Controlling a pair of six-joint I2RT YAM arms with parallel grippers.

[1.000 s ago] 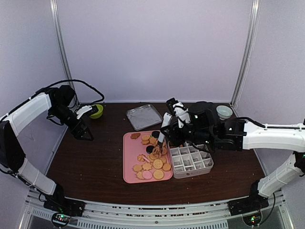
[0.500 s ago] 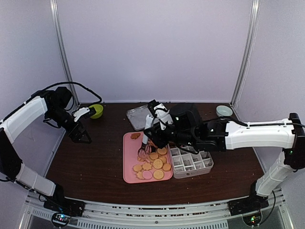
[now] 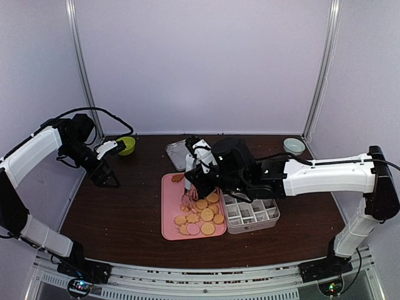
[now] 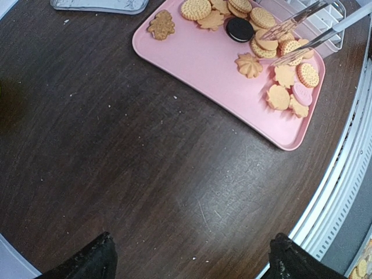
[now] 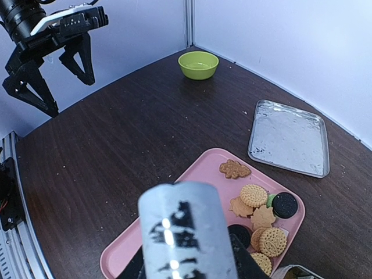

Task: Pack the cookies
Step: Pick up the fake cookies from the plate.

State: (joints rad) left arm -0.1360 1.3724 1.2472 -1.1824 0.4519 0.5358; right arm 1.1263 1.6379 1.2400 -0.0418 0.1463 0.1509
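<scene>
left wrist – tongs [image 4: 282, 27] over cookies [image 4: 263, 17] on pink tray [image 4: 197, 58]

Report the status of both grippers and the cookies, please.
Left gripper open, hovering over table. Right gripper shut on tongs, tips among cookies on pink tray. Nothing blocking the tongs.

You're looking at a robot lab cell: bare white panel walls [image 3: 200, 62] framed by aluminium posts [image 3: 79, 62], a dark tabletop [image 3: 125, 212] with a metal rail [image 3: 187, 284] along its near edge, and the left arm [image 3: 31, 153] and right arm [image 3: 325, 178] based there.
</scene>
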